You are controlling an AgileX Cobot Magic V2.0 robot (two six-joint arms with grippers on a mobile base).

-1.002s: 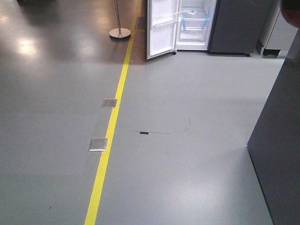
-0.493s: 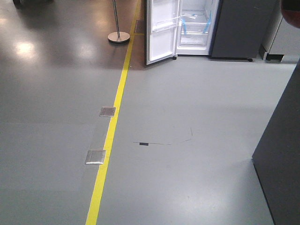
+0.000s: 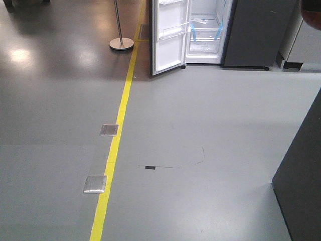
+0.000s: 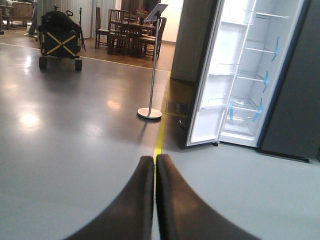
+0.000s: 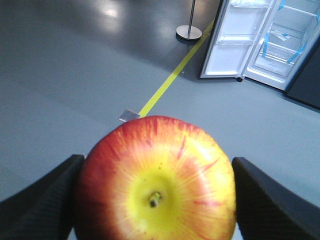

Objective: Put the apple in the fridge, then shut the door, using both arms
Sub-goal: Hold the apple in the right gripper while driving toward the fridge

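right pincer point(image 5: 157, 202) clamped on the apple point(image 5: 157, 170), stem end facing the camera, gripped on both sides. left pincer point(image 4: 155, 200) pressed shut, nothing in it. out ahead across bare grey floor, the fridge point(image 3: 206, 30) stands well apart, its door point(image 3: 168, 37) swung wide, white shelves showing. looks like the carry stage: apple in hand, not yet delivered. next call, i'd say: roll the base up beside the yellow line point(image 3: 114, 145), reach the right arm onto a shelf, left arm free for the door.

Glossy-skinned apple point(image 5: 157, 180); smooth, faintly reflective floor point(image 3: 200, 115).
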